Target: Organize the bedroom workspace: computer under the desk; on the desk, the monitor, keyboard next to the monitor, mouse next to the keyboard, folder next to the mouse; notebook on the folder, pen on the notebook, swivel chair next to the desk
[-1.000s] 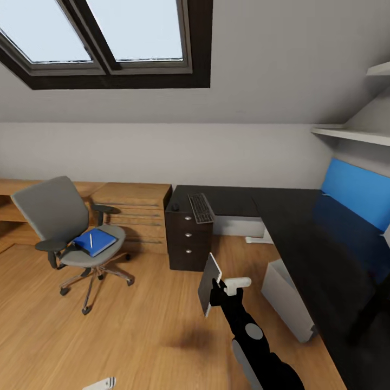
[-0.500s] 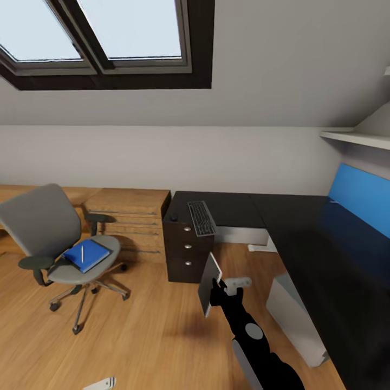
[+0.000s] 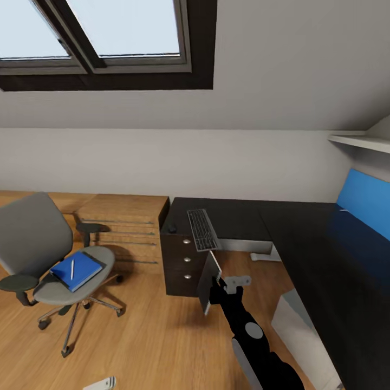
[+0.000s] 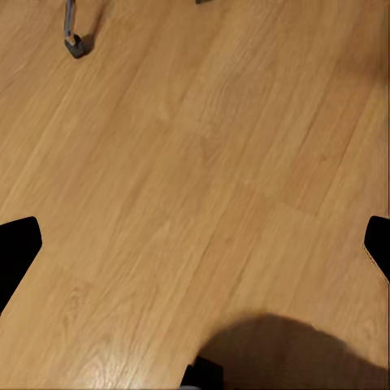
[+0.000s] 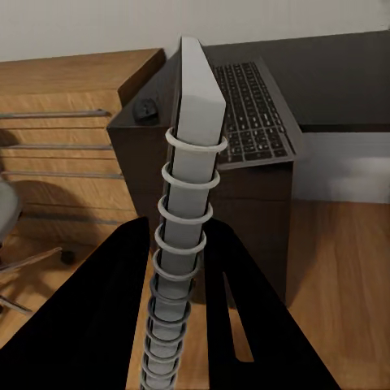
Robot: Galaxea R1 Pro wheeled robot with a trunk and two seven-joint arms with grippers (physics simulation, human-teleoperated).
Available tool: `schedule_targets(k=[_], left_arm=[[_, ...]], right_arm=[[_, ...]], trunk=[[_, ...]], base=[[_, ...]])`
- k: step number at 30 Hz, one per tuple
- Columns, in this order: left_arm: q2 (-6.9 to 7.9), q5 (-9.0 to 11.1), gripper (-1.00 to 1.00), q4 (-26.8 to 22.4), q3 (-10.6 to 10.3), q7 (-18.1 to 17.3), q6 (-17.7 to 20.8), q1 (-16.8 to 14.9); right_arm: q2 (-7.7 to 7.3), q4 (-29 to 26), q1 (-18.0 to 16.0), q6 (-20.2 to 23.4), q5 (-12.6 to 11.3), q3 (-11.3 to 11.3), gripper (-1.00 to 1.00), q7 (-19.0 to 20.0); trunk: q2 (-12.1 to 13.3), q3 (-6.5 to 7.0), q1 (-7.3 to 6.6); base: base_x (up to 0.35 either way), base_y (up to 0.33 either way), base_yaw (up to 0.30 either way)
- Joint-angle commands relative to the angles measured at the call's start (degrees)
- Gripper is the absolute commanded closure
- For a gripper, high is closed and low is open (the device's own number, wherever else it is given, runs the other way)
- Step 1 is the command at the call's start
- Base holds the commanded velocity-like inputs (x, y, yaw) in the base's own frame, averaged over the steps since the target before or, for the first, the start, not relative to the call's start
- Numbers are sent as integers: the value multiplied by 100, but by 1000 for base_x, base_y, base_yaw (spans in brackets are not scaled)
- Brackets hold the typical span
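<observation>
Right hand [image 3: 216,287] carries the notebook [image 3: 208,281] upright in the attic bedroom.

The right hand is clenched on the notebook, its two black fingers [image 5: 114,317] clamped on either side of the white ring binding, so the grey-covered book stands on edge above the wood floor [image 3: 141,341], in front of the black drawer unit [image 3: 181,260]. The keyboard [image 3: 202,229] lies on top of that unit, beside a small dark mouse [image 3: 171,229] at the left. To the right runs the black table [image 3: 325,260] with its blue back panel [image 3: 368,208]. To the left stands the grey swivel chair [image 3: 38,254], with the blue folder [image 3: 76,270] on its seat and the white pen [image 3: 72,269] lying on the folder. The left hand [image 4: 195,244] hangs over bare floor, released, its dark fingertips [image 4: 16,244] wide apart.
</observation>
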Motion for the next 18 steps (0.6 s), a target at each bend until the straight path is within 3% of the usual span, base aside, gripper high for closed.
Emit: schedule_targets(k=[1,4,8,12,18], left_arm=[[-5,54,-100,-11,5,17,24,-2],[-11,54,-100,-10,2,18,25,-2],[-19,54,-100,-4,-1,14,26,-2],[-25,49,-100,-3,-12,5,23,-2],[-22,45,-100,-3,-19,8,18,-2]], right_arm=[[11,-14,-8,30,-51,10,100,-34],[50,-54,-23,36,-70,-18,100,-41],[160,-421,-54,62,-93,-240,100,-99],[328,-899,-69,79,-245,-536,100,-186],[367,-1203,-62,-7,-431,-683,100,-217]], trunk=[[37,11,-18],[157,65,-84],[318,137,-172],[318,137,-172],[318,137,-172]], base=[[341,0,0],[341,0,0],[341,0,0],[327,0,0],[192,0,0]])
